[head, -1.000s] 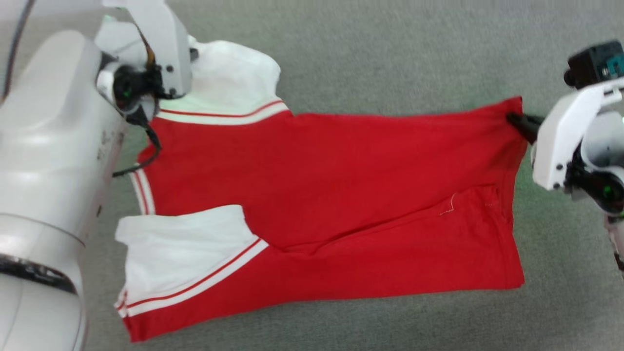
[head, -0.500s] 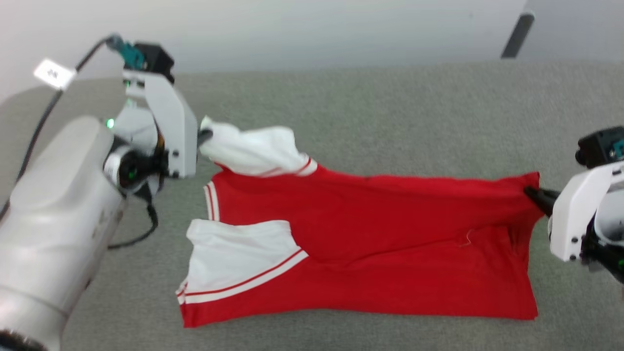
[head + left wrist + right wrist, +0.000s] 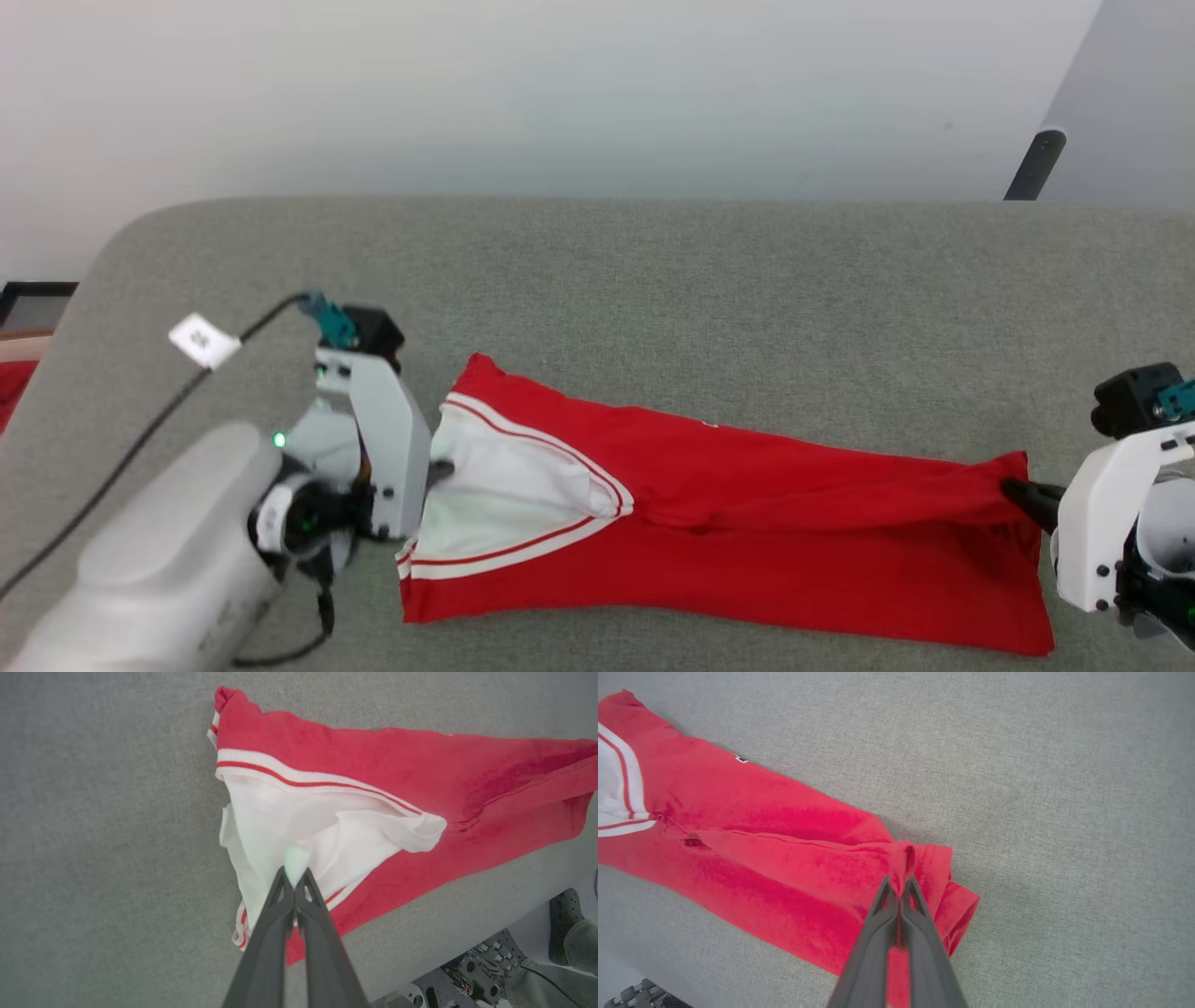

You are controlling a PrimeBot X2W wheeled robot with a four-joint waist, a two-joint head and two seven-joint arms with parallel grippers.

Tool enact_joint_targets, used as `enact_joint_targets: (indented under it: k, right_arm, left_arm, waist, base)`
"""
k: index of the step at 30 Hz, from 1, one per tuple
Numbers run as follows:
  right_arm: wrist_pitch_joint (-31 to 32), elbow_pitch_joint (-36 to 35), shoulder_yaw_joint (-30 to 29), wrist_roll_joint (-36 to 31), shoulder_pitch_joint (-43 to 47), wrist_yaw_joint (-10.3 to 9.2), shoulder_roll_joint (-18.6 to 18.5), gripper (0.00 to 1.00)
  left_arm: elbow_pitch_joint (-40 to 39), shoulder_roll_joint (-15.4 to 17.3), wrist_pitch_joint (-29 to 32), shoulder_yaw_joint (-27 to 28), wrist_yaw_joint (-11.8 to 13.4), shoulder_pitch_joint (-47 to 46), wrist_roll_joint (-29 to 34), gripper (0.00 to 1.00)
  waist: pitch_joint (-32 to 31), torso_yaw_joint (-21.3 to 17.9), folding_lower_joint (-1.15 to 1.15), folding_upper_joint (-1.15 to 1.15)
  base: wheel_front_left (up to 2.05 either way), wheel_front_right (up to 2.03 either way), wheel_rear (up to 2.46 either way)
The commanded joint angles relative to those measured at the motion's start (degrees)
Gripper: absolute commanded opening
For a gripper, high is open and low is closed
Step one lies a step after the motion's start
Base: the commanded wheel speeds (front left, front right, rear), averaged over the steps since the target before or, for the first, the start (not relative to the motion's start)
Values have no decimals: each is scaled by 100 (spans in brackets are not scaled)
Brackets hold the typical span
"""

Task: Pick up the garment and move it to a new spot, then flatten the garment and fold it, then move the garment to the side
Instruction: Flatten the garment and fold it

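We see the garment (image 3: 794, 560) lying long and narrow across the grey table (image 3: 747, 280), partly doubled over along its length, the white sleeve (image 3: 299, 826) at our left end and the hem (image 3: 957, 903) at our right. Our left pincer (image 3: 294, 877) is clenched on a small tuck of that sleeve. Our right pincer (image 3: 900, 882) is clenched on a puckered corner of the hem, and both bites look thin.

That thinness is our first worry: if we pull the two ends apart to smooth the cloth, either tuck could slide out from between the fingers, and the freed end would drop crooked. Our second worry is the left hold itself. It has sleeve only, not the red body, so a tug there may stretch the sleeve out while the shoulder beneath does not follow, leaving the fold askew. On the right the hem is bunched in several layers beside the fingers, and laid down so, we judge it would set a lump into the fold. Lastly, in the left wrist view the garment's near edge runs close to the table's edge, so a drag toward us could spill it over
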Motion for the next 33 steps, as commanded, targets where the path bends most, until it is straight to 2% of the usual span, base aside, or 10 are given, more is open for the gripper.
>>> enact_joint_targets:
  k: [1,5,6,7,8,9,10,11,22,33]
  right_arm:
    - [27,-32,-62,-30,58,0,15,0]
    - [103,-61,-115,-76,137,0,89,0]
    - [104,-57,-135,-101,126,0,100,14]
    - [116,-44,-148,-106,112,0,119,47]
    - [125,-31,-163,-114,97,0,132,92]
    - [125,-4,-204,-113,85,0,153,100]
    - [135,7,-214,-118,71,0,172,100]
    - [164,14,-208,-124,63,0,191,100]
    - [3,-303,-364,-94,236,0,404,100]
    - [-447,-494,-923,-308,894,0,721,100]
  left_arm:
    - [-66,29,23,-23,70,124,-33,0]
    - [-203,65,42,-28,206,351,-112,0]
    - [-207,73,20,-18,208,379,-121,1]
    - [-201,79,0,-8,220,409,-129,29]
    - [-199,84,-18,0,220,430,-139,46]
    - [-196,87,-21,0,217,445,-143,67]
    - [-192,96,-36,16,220,462,-156,94]
    - [-186,99,-51,31,230,489,-186,100]
    - [-505,360,-367,185,316,848,-193,100]
    - [-1057,598,-2681,703,24,1624,315,100]
  waist:
    - [-3,-1,0,0]
    - [1,-38,0,0]
    - [2,-51,0,0]
    - [0,-66,0,0]
    - [-3,-78,0,0]
    - [-15,-87,0,0]
    - [-32,-98,0,0]
    - [-58,-110,0,0]
    - [-456,-192,0,0]
    - [-642,-181,0,0]
  base:
    - [0,0,0]
    - [0,0,0]
    - [0,0,0]
    - [0,0,0]
    - [0,0,0]
    - [0,0,0]
    - [0,0,0]
    - [0,0,0]
    - [0,0,0]
    - [0,0,0]
